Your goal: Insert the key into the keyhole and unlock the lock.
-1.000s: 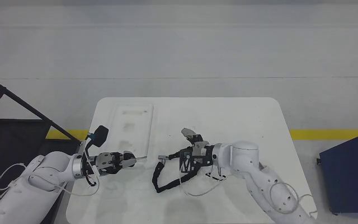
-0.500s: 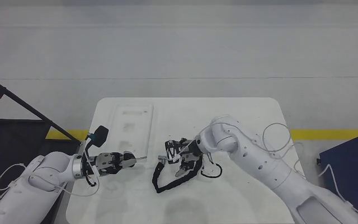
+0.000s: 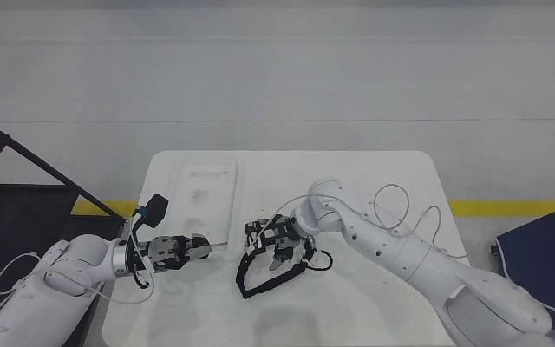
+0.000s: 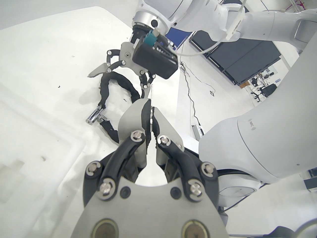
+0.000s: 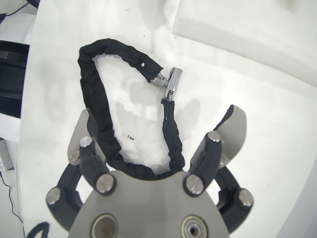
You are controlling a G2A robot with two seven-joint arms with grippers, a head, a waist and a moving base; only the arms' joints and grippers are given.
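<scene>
White table under me, grey floor with a yellow line beyond it. On the table's far left part lies a white foam tray with shallow cut-outs pressed into it; I cannot make out anything in them.

Just beside the tray's near corner lies the chain lock, a loop in a black cloth sleeve flat on the table. Its chrome lock barrel joins the loop's two ends on the side facing the tray.

My left gripper hangs near the table's left edge. Its fingers are pinched tight on the key, and the thin blade sticks out toward the barrel. Blade and barrel are apart, with bare table between them.

My right gripper hovers over the loop with its fingers spread wide, holding nothing. One finger sits above one side of the chain, and the other side runs between the two fingers. Whether either finger touches the sleeve I cannot tell. From the left wrist, that gripper stands behind the barrel, not in front of it.
</scene>
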